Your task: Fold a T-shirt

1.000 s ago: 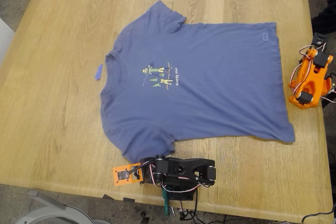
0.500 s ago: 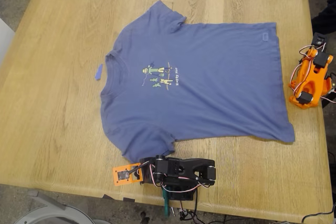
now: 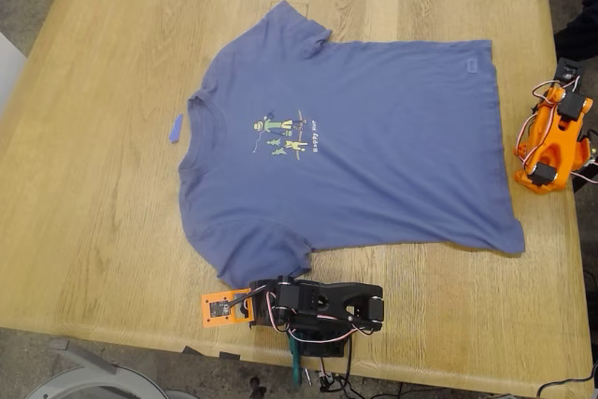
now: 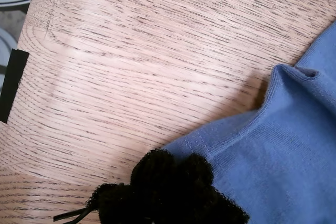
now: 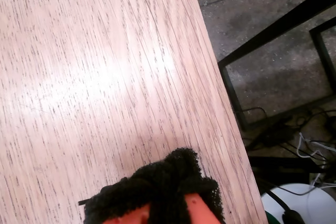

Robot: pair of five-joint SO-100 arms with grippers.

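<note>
The slate-blue T-shirt (image 3: 346, 156) lies spread flat on the wooden table (image 3: 103, 212), neck toward the exterior view's left, with the small yellow-green print facing up. My first gripper (image 3: 227, 309) rests low at the table's near edge, just off the near sleeve. In the first wrist view its black fuzzy pads (image 4: 168, 192) sit together against the sleeve hem of the T-shirt (image 4: 283, 156), holding nothing. My second gripper (image 3: 567, 72) is folded back at the exterior view's right edge, away from the shirt. Its padded tips (image 5: 157, 192) are closed over bare wood.
A tiny blue scrap (image 3: 176, 128) lies on the wood just beyond the collar, toward the exterior view's left. Past the table edge (image 5: 220, 93) by my second gripper are floor, a black frame and cables. A strip of black tape (image 4: 11, 82) marks the wood near my first gripper.
</note>
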